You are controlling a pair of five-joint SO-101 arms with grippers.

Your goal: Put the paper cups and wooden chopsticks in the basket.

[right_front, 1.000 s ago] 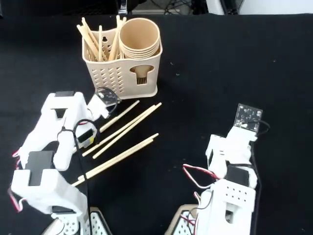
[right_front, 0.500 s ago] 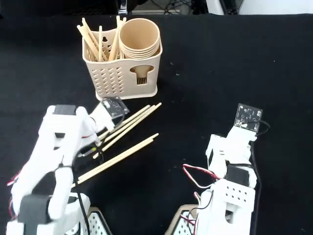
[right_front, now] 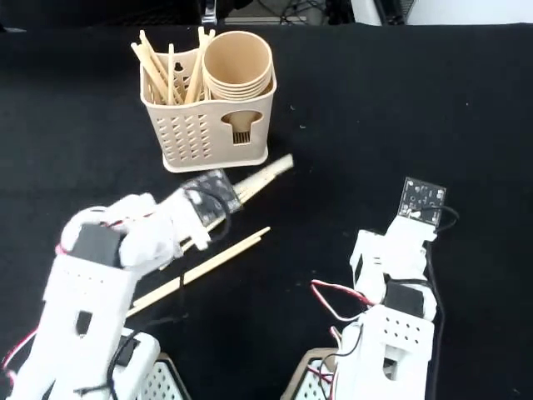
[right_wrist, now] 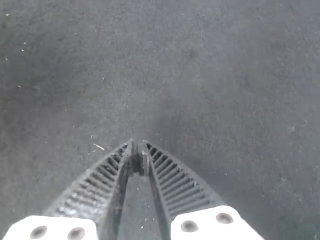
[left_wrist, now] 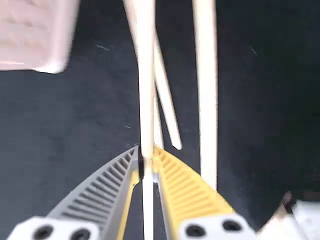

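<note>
Left gripper (left_wrist: 146, 161) pinching one chopstick (left_wrist: 146, 100) just in front of the basket (right_front: 196, 129).
On the black table (right_front: 391, 100), the basket holds a cup stack (right_front: 237, 67) in one compartment and upright chopsticks (right_front: 158, 71) in the other. The right gripper (right_wrist: 137, 157), fingers pressed together, hangs over bare table well apart from the basket. A loose pair (right_front: 225, 252) lies on the table beside the left arm.

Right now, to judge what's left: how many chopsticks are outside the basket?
At least 3: one chopstick clamped in the left gripper near the basket, a pair lying side by side on the table. More may be hidden.
</note>
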